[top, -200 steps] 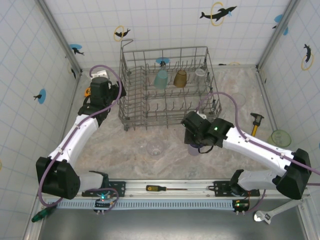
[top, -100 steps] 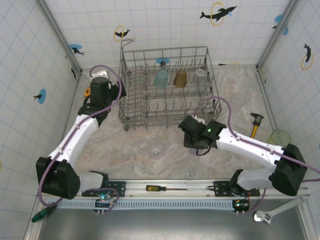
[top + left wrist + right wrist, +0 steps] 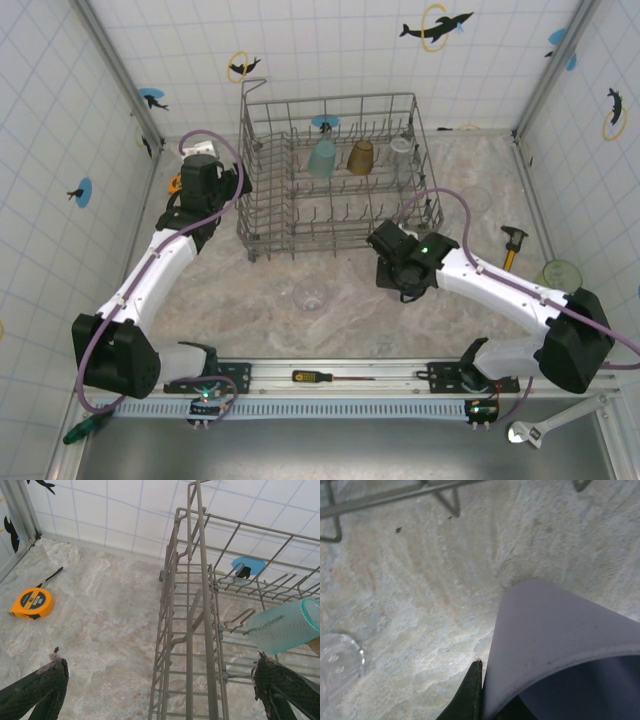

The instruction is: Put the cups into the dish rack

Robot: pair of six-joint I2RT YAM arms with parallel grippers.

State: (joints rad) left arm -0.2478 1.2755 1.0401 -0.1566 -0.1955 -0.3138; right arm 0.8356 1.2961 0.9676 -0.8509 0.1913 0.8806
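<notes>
My right gripper (image 3: 398,274) is shut on the rim of the lavender cup (image 3: 555,625). One dark finger (image 3: 471,692) presses the cup's outer wall, and the cup still stands on the table in front of the dish rack (image 3: 330,175). The wire rack holds a teal cup (image 3: 322,157), an amber cup (image 3: 361,157) and a clear cup (image 3: 401,150) along its far row. My left gripper (image 3: 160,692) stands open beside the rack's left wall (image 3: 192,610), nothing between its fingers. The teal cup (image 3: 285,625) lies on its side inside the rack.
A clear cup (image 3: 309,296) sits on the table left of my right gripper, another clear one (image 3: 478,199) right of the rack, a pale green one (image 3: 561,275) by the right wall. Orange tape measure (image 3: 31,602) lies left of the rack; a hammer (image 3: 511,245) lies right.
My right gripper has closed on the lavender cup. The left arm has not moved.
</notes>
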